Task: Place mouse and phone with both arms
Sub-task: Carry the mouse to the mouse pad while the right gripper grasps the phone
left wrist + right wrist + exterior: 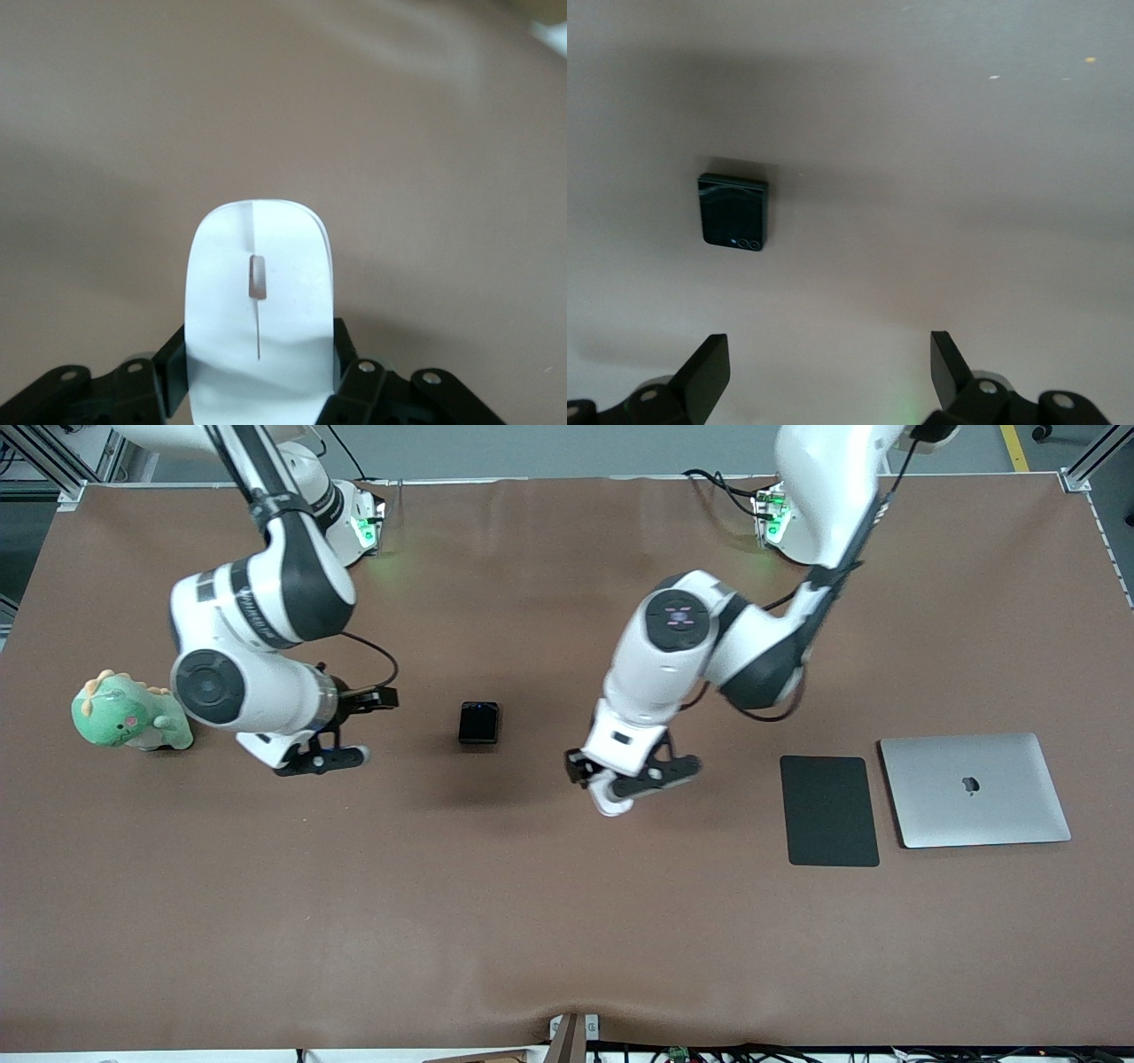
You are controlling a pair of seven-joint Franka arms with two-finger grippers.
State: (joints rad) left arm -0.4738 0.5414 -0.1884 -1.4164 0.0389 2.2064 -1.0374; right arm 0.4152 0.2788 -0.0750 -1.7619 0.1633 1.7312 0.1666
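My left gripper is shut on the white mouse and holds it above the bare table between the phone and the black pad. In the left wrist view the mouse sits between the two fingers, its thin grey line facing the camera. The small black phone lies flat on the table near the middle; it also shows in the right wrist view. My right gripper is open and empty, above the table between the phone and the green plush toy; its fingers are wide apart.
A green plush dinosaur sits toward the right arm's end of the table. A matte black flat pad and a closed silver laptop lie side by side toward the left arm's end. The brown table cover spreads nearer the camera.
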